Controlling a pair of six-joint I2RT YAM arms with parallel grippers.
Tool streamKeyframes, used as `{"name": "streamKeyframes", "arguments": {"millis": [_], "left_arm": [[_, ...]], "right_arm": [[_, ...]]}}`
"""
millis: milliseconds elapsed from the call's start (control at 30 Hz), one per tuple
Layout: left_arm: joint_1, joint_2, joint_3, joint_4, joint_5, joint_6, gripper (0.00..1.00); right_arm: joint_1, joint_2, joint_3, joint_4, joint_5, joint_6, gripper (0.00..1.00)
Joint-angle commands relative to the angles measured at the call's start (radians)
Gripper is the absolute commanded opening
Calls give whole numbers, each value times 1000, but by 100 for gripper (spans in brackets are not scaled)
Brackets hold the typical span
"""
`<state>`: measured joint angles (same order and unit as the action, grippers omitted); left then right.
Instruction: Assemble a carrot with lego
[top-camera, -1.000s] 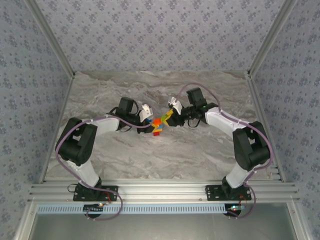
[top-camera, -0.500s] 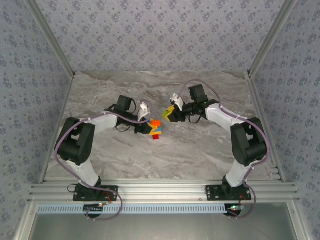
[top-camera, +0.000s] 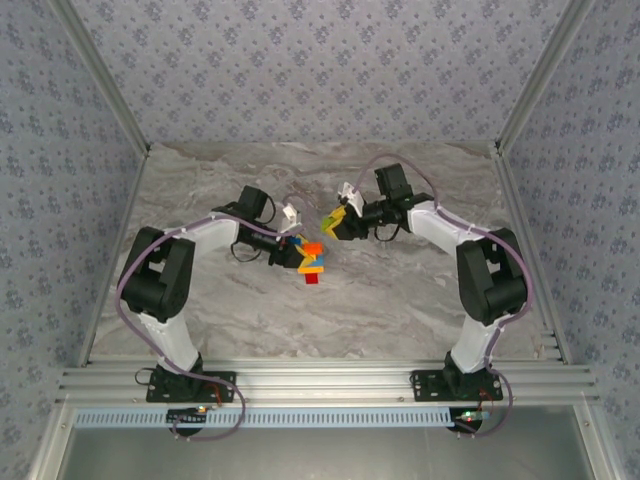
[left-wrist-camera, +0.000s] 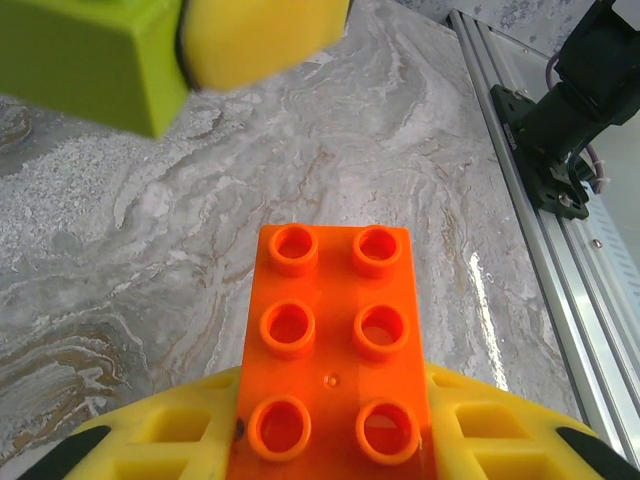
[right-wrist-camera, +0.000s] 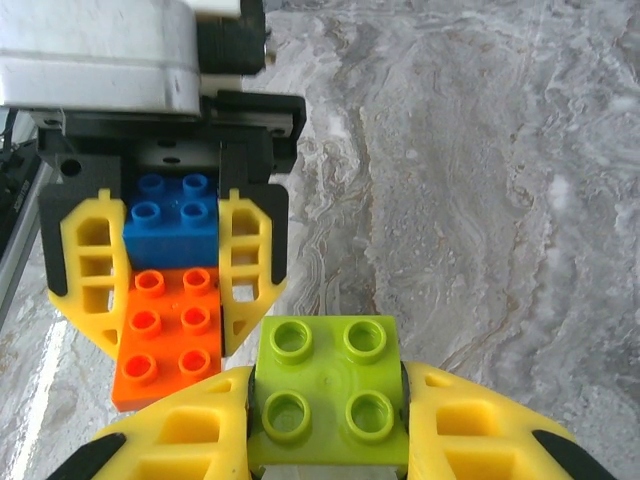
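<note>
In the top view my left gripper is shut on the partly built carrot, a short stack of orange, blue and red lego held above the middle of the table. The left wrist view shows the stack's orange brick studs up between the yellow fingers. My right gripper is shut on a lime green brick, just up and right of the stack with a small gap. In the right wrist view the green brick sits between the fingers, facing the blue brick and orange brick.
The marble table top is walled by patterned panels left, right and behind. An aluminium rail with both arm bases runs along the near edge. An arm base shows at the left wrist view's top right.
The two grippers, brick to brick a second ago, have drawn apart. The left has moved slightly nearer with the stack. The right has pulled up and back with the green brick.
</note>
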<state>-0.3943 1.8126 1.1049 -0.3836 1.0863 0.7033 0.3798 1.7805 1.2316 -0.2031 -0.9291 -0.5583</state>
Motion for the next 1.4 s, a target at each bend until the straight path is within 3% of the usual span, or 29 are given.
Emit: {"name": "streamKeyframes", "arguments": {"millis": [0,233,767,1367], "left_arm": [[6,23,35,-39,45,34,29],[6,27,36,-26,20,19,30],[4,27,27,12,-15,-11,29],[3,39,28,22,-36,-10,30]], "right_arm": [[-6,6,53,-63,-67,-13,0],[4,6,51,-183,-117,-58,1],[55,76,39,-144,-111,-21,0],[38,78,17,-160,-154,-31,0]]}}
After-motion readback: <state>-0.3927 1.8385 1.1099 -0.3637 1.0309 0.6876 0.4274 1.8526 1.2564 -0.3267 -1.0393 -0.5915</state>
